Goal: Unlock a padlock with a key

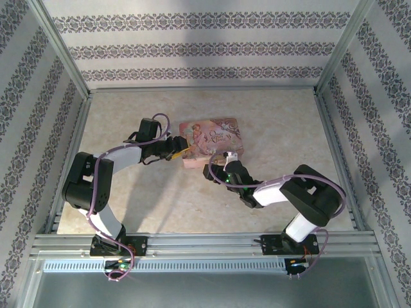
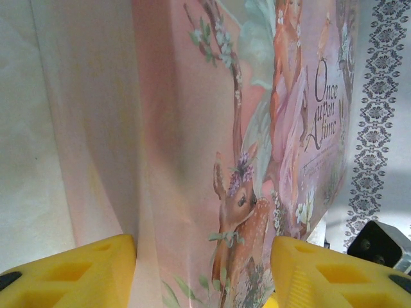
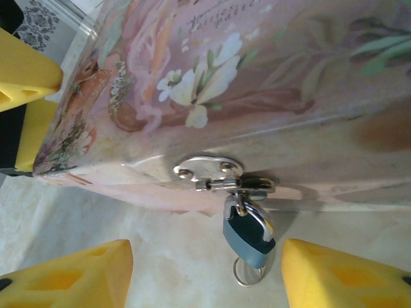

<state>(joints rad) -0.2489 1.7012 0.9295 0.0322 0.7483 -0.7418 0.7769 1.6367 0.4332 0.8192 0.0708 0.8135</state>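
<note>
The padlock (image 3: pixel 249 232), blue-teal with a silvery shackle, hangs from the metal hasp (image 3: pixel 212 172) on the front wall of the pink tin (image 1: pixel 212 138). What looks like the key's silvery ring-shaped head (image 3: pixel 247 273) sticks out under the padlock's lower end. My right gripper (image 3: pixel 205 260) is open just above the table, its yellow fingers on either side of the padlock, which is nearer the right finger (image 3: pixel 334 276). My left gripper (image 2: pixel 202 276) is at the tin's left end (image 1: pixel 182 154), its yellow fingers part open.
The tin (image 2: pixel 257 128) lies mid-table on the beige top (image 1: pixel 128 128). Patterned walls and aluminium frame posts (image 1: pixel 337 147) close in the left, right and back. The right arm's black wrist (image 2: pixel 379 244) sits close past the tin's corner.
</note>
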